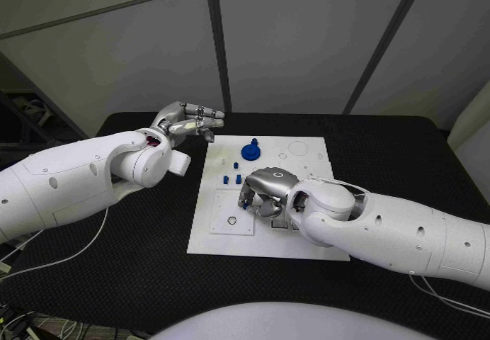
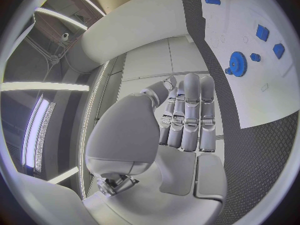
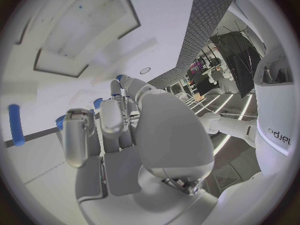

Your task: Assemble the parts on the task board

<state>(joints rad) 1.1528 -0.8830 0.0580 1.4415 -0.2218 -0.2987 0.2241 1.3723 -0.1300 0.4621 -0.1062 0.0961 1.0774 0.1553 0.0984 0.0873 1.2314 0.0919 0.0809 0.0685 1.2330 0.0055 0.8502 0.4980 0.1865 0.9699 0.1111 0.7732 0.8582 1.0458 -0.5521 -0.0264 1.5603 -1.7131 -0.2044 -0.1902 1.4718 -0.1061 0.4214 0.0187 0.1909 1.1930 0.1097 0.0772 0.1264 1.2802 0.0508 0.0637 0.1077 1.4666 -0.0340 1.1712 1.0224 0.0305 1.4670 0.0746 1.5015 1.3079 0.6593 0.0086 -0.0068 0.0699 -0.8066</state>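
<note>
Over the task board's middle, the right hand curls down beside small blue parts; whether it holds one cannot be told. Off the board's far left corner, the left hand hovers with fingers together, holding nothing, while the blue gear stands free near the far edge.

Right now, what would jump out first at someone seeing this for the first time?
The white task board in the middle of the black table, with a blue gear near its far end. The right hand is down over the board's middle beside small blue parts; the left hand hangs off the board's far left corner.
</note>
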